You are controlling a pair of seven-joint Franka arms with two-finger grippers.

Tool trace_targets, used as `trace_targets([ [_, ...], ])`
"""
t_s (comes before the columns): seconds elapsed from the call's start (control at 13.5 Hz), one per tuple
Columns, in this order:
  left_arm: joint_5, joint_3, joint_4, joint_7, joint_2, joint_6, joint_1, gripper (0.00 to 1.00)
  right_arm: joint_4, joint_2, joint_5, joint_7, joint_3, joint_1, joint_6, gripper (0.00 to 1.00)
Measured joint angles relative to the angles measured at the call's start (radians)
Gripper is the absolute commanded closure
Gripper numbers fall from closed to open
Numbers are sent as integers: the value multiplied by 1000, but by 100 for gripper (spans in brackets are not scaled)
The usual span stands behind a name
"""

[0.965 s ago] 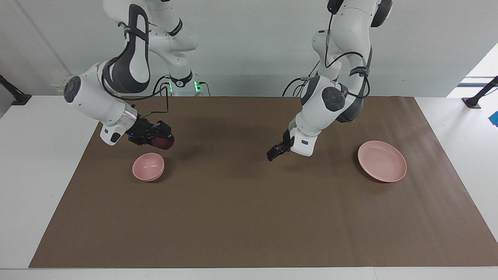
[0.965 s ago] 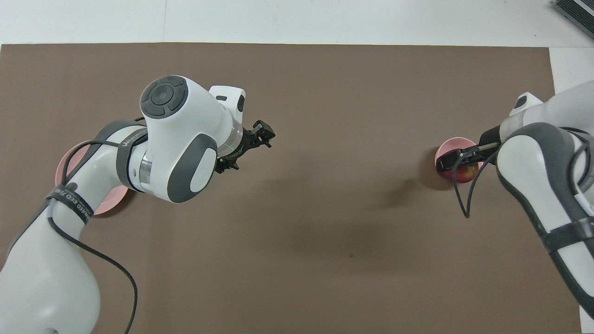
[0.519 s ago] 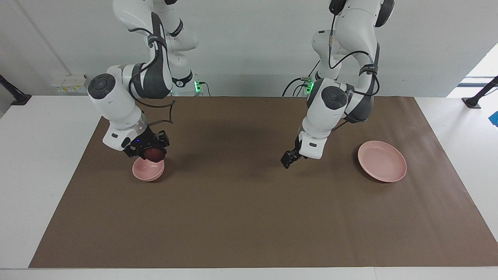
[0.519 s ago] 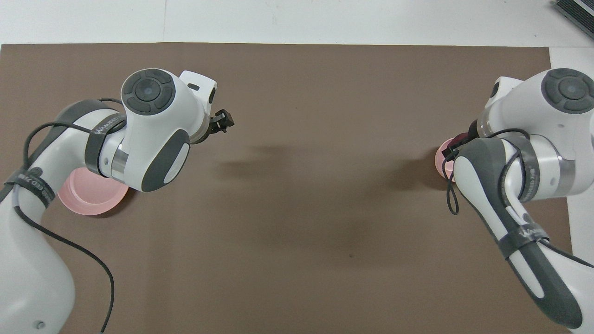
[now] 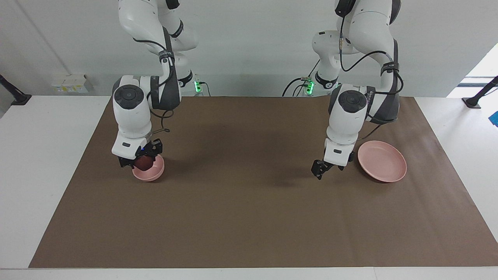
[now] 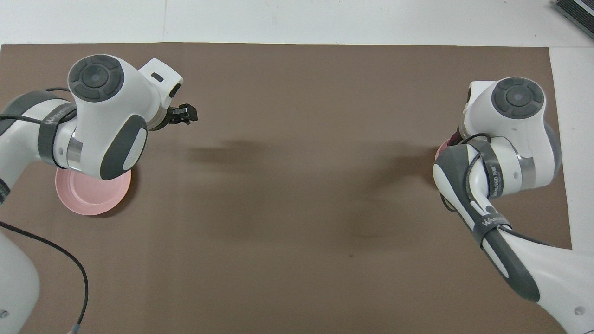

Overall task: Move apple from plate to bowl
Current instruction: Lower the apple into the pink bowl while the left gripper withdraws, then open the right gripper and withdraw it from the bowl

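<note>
The dark red apple [image 5: 144, 162] is held just above the small pink bowl [image 5: 149, 175] near the right arm's end of the mat. My right gripper [image 5: 142, 160] points straight down over the bowl and is shut on the apple. In the overhead view the right arm hides the gripper and the apple, and only a sliver of the bowl [image 6: 441, 150] shows. The wide pink plate [image 5: 383, 161] lies bare at the left arm's end, also seen in the overhead view [image 6: 88, 199]. My left gripper [image 5: 321, 171] hangs empty, low over the mat beside the plate, and shows in the overhead view [image 6: 188, 113].
A brown mat [image 5: 249, 217] covers most of the white table. A dark object [image 6: 575, 11] lies on the table at a corner, off the mat.
My right gripper has swung from level to pointing down and lowered the apple towards the bowl. My left gripper has drawn back from the middle of the mat to beside the plate.
</note>
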Motion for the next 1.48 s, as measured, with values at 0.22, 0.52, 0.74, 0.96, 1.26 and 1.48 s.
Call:
trace_targets([
  [0.22,-7,0,6,180,-23,-2,70,0,-15,7,-5,-33,0,8,2,100],
  [0.52,-22,-1,9,320,-89,-43,154,0,-27,7,-5,-86,-7,-2,6,100],
  [0.74,-70,0,10,326,-154,-137,171,0,-50,8,-5,-86,-7,-2,47,100],
  [0.96,-102,1,10,298,-224,-226,172,0,-60,8,-5,-86,-7,-3,49,100],
  [1.26,-182,2,-6,283,-305,-354,182,0,-76,16,-5,-86,-7,-13,81,86],
  [1.48,-190,12,-26,282,-351,-389,184,0,-77,26,-5,-86,-7,-15,90,19],
])
